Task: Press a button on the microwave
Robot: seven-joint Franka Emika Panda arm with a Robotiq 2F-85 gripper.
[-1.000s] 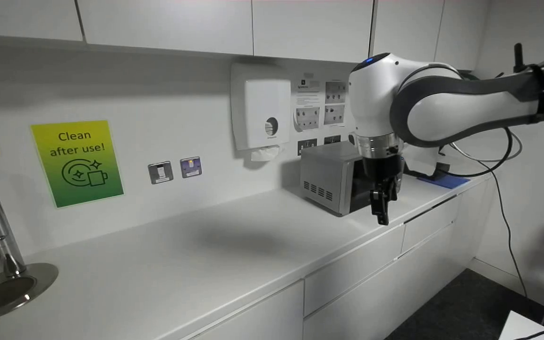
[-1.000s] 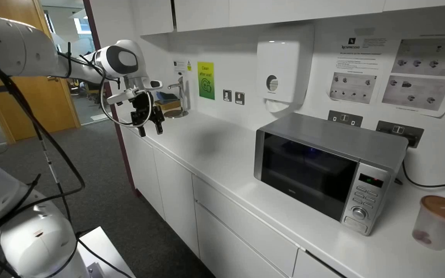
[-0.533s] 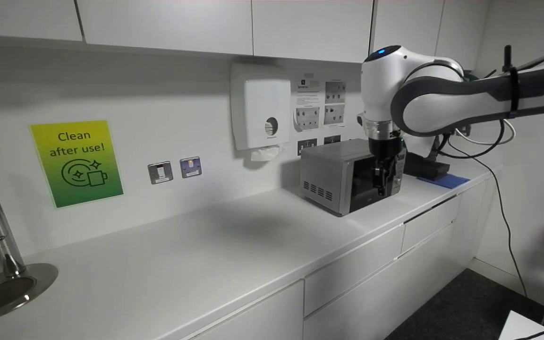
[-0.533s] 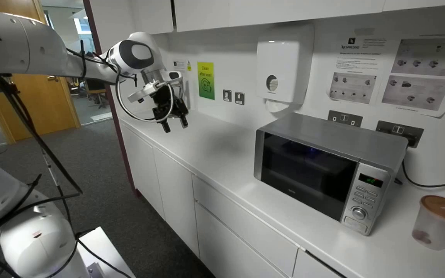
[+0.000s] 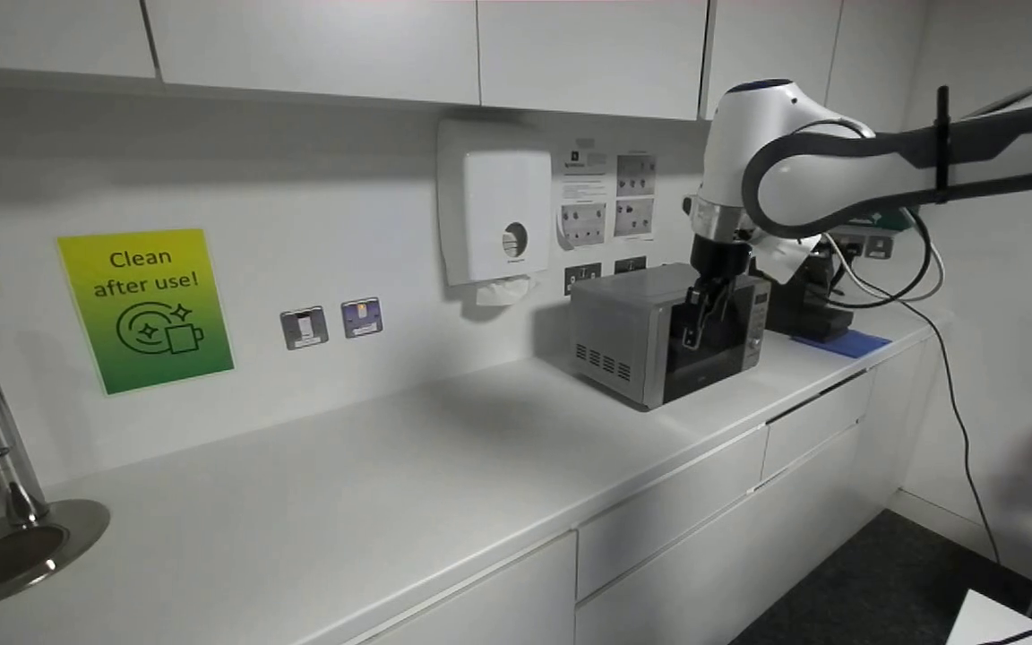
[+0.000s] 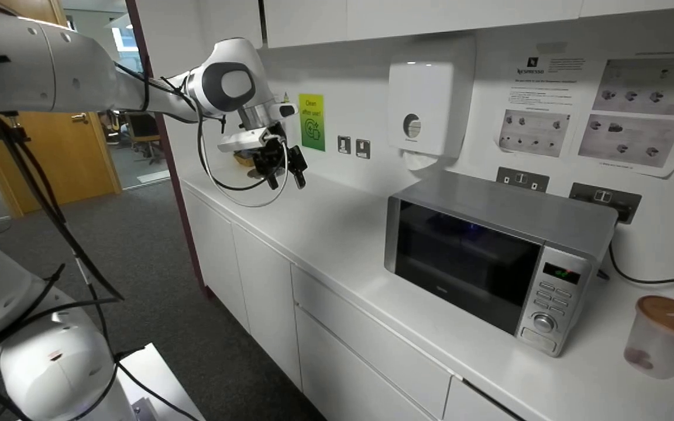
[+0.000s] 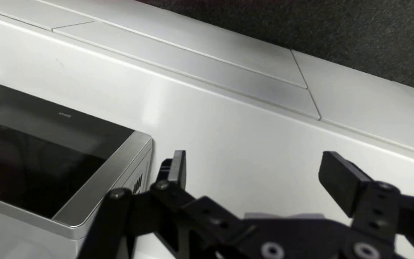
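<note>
— Along the counter (image 6: 337, 234), in an exterior view, what is seen at left?
— The gripper (image 6: 287, 185), its fingers (image 7: 340, 180) spread. Approach is judged the step in hand.
— And at right?
— The microwave (image 6: 492, 260), set there apart from it, buttons (image 6: 558, 301) untouched at its right end. Fingers should next be closed, carried rightward and aligned with the buttons.

Exterior views from opposite counter (image 5: 301, 511) ends, wrist view downward, microwave (image 6: 492, 257) shared

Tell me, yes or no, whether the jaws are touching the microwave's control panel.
No: in an exterior view, the open jaws hang in the air, well apart from the control panel of the microwave.
</note>
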